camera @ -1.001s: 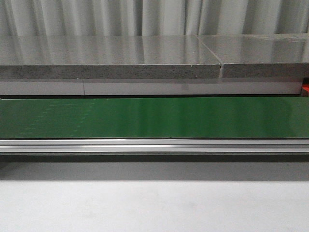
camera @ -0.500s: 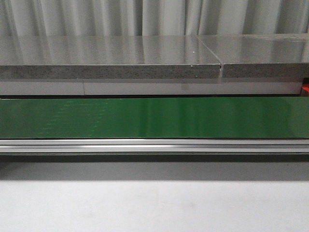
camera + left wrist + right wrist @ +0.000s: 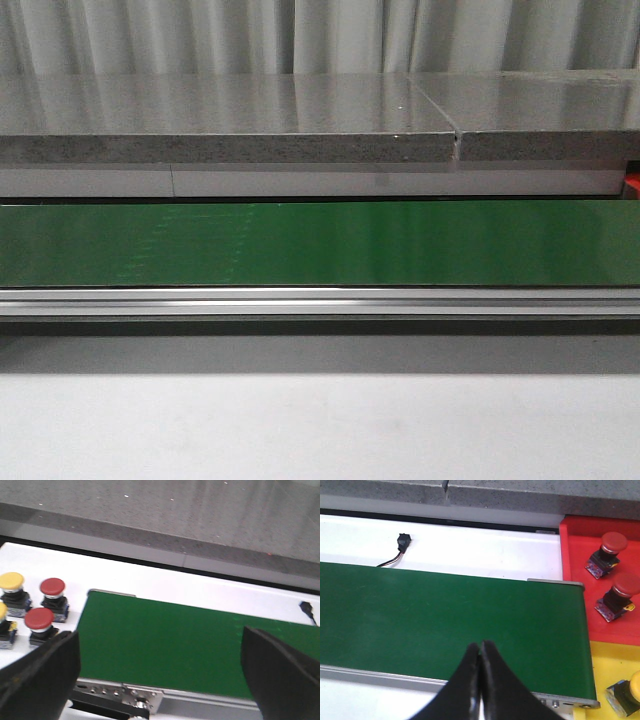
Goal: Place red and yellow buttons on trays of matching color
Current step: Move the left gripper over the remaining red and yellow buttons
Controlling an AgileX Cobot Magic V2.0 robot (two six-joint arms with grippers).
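- Your right pincer [image 3: 480, 652] has its tips pressed together with nothing between them. It hangs over the near edge of the green belt [image 3: 445, 615].
- Off to that pincer's side, past the belt's end, the red tray [image 3: 575, 580] already holds two red buttons [image 3: 607, 547] [image 3: 619, 594]. Count those as done.
- Nearer that pincer, just beyond the belt's end corner, the yellow tray [image 3: 605, 665] holds one yellow button [image 3: 627, 692], only partly in view. That one looks done too.
- Your left pincer [image 3: 160, 665] is spread wide and grips nothing. The belt's other end lies between its fingers [image 3: 40, 672].
- Beside the left pincer's finger, off the belt on the white table [image 3: 50, 562], unsorted buttons wait: two red [image 3: 52, 592] [image 3: 39, 625] and two yellow [image 3: 12, 587] [image 3: 2, 625], the second yellow cut by the frame edge.
- In the front view the belt [image 3: 320, 243] carries nothing, and neither pincer shows there.
- So, judging by this, you are roughly midway: three placed, at least four left. More may sit out of view, which you cannot tell from here.
- Next, a waiting button has to reach the tray end.
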